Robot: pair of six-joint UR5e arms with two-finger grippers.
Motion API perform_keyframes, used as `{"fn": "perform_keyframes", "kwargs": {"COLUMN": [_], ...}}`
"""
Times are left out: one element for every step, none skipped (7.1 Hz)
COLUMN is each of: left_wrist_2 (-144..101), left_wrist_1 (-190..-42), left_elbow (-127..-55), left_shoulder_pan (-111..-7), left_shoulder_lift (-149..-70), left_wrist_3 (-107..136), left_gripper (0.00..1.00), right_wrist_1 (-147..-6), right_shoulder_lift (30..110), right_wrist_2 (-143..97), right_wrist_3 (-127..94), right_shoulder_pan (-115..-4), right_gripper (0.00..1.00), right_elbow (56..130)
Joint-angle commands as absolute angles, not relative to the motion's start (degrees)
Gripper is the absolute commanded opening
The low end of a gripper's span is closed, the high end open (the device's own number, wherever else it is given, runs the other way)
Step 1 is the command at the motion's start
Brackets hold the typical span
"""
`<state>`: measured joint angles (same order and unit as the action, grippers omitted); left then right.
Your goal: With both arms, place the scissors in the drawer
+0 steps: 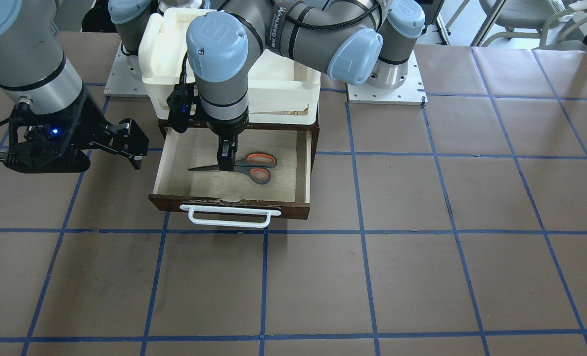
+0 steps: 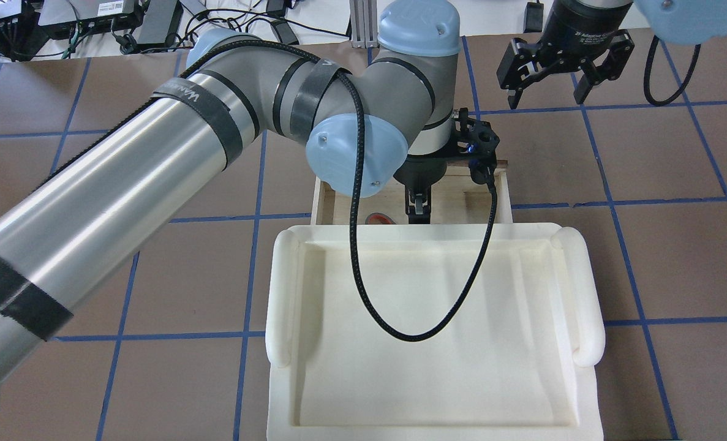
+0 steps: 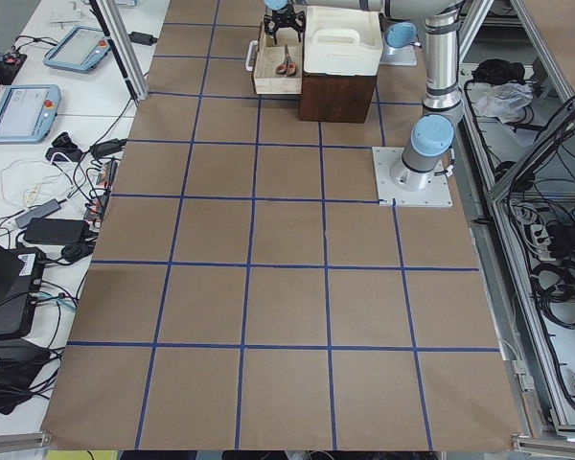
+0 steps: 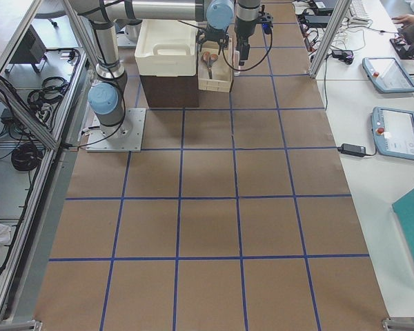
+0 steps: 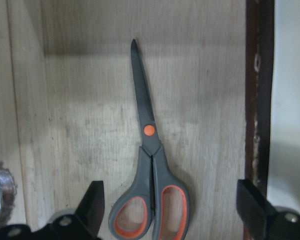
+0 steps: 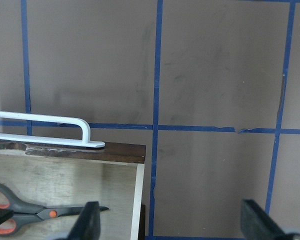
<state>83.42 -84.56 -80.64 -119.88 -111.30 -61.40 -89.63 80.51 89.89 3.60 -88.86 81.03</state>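
The scissors (image 1: 253, 165) lie flat on the pale floor of the open drawer (image 1: 234, 207), blades toward the view's left. In the left wrist view the scissors (image 5: 149, 165) lie between my two spread fingers, touching neither. My left gripper (image 1: 227, 157) hangs open well above the scissors, higher than the drawer. My right gripper (image 1: 125, 141) is open and empty, hovering beside the drawer's side, outside it. Its wrist view shows the scissors (image 6: 25, 212), the drawer corner and the white bar handle (image 6: 40, 122). In the overhead view only an orange handle bit (image 2: 378, 218) shows.
A cream-white plastic tray (image 2: 436, 343) sits on top of the dark-brown cabinet (image 3: 335, 96) behind the drawer. The drawer's white handle (image 1: 229, 216) points away from the robot. Brown table with blue tape grid (image 1: 422, 247) lies around it.
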Motion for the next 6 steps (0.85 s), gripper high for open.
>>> {"fn": "perform_keyframes", "kwargs": {"left_wrist_2": [83.94,83.94,83.85,84.02,89.59,97.13], "left_wrist_1": [-84.12,-83.76,-83.24,-82.28,-82.27,-82.27], "left_elbow": [-80.51,-80.51,-80.42,-80.16,-80.16,-80.85], "left_shoulder_pan": [-117.53,-115.33,-113.4,-112.68,-112.15,-111.97], "left_shoulder_lift": [-108.56,-107.67,-105.84,-103.12,-100.22,-97.59], "left_wrist_3": [-51.91,-44.02,-37.68,-29.53,-21.87,-12.4], "left_gripper": [0.93,1.0,1.0,1.0,1.0,1.0], "right_wrist_1": [-89.47,-89.56,-89.65,-89.74,-89.65,-89.56], "right_shoulder_lift": [80.59,81.03,82.08,82.09,81.92,81.74], "right_wrist_2": [90.09,90.0,89.13,89.64,90.0,89.91], "right_wrist_3": [3.6,3.08,2.82,2.81,2.9,2.9], "right_shoulder_pan": [-88.94,-89.21,-89.56,-89.56,-89.47,-89.3], "right_gripper": [1.0,1.0,1.0,1.0,1.0,1.0], "right_elbow": [80.95,80.95,81.56,81.56,81.56,81.65]}}
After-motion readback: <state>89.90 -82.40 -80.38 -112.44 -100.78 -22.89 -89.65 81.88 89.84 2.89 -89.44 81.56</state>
